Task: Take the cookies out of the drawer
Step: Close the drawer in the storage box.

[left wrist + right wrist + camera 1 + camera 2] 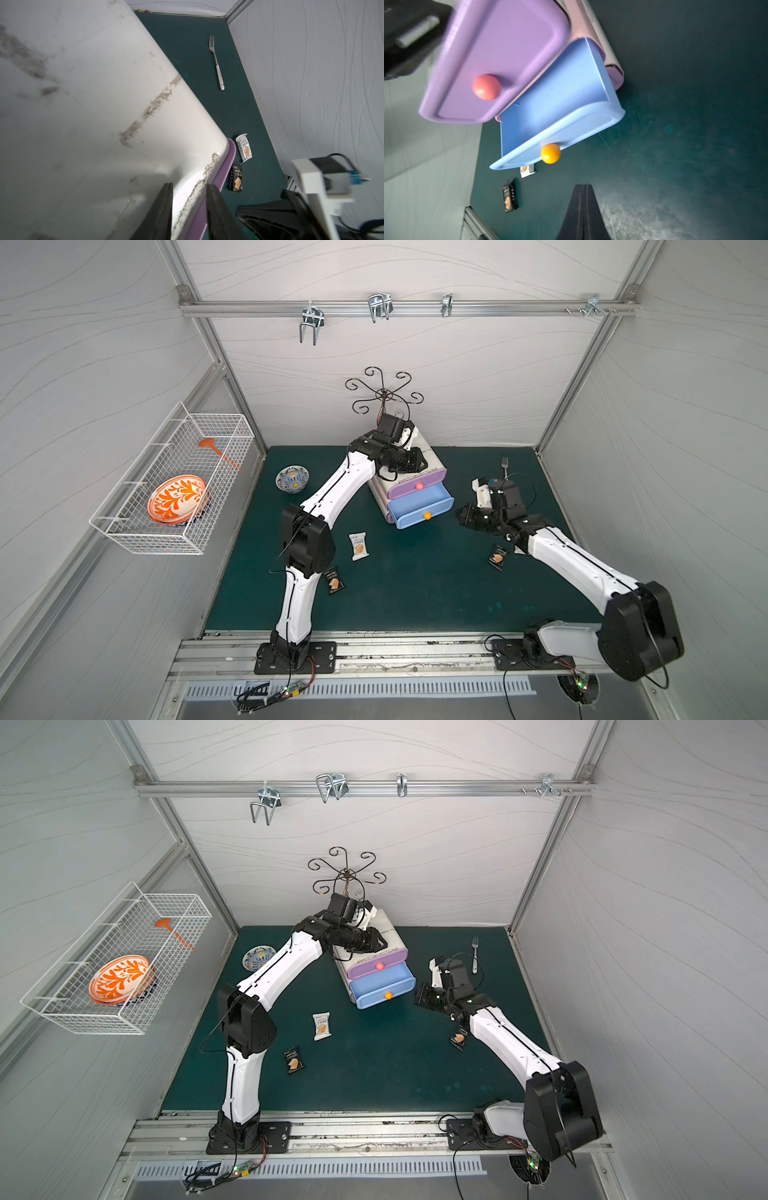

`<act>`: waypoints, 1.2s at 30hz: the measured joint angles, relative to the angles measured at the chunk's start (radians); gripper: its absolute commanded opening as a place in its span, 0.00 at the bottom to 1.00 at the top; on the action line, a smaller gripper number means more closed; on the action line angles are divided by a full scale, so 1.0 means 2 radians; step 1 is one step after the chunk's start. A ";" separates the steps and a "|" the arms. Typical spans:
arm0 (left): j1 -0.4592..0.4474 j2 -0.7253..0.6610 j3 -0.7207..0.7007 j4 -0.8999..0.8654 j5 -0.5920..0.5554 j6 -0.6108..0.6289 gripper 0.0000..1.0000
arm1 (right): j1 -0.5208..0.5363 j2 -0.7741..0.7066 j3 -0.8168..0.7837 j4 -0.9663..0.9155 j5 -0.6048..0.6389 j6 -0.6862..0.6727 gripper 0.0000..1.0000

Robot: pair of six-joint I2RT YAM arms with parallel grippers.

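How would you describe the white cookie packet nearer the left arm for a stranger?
Start at the drawer unit at the back of the green mat. In front of its open blue drawer, toward the left arm, lies a white packet. Its neighbour is black, and the other white packet lies by the right arm.

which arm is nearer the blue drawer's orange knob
Right. The right arm holds its shut jaws just off the orange knob, in front of the blue drawer; the left arm has its jaws at the cabinet's top edge, above the purple drawer.
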 measured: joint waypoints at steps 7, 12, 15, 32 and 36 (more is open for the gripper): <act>0.002 -0.003 -0.004 0.002 0.007 0.000 0.34 | 0.043 0.068 -0.028 0.127 0.008 0.082 0.00; 0.005 -0.003 -0.005 0.002 0.014 0.000 0.34 | 0.053 0.093 -0.021 0.186 0.028 0.110 0.00; 0.006 -0.003 -0.005 0.002 0.018 0.000 0.34 | 0.057 0.118 -0.001 0.197 0.033 0.115 0.00; 0.014 -0.011 -0.017 0.004 0.032 -0.002 0.34 | 0.063 0.219 0.099 0.220 0.063 0.122 0.00; 0.015 -0.011 -0.018 0.005 0.034 -0.002 0.34 | 0.066 0.223 0.099 0.224 0.068 0.132 0.02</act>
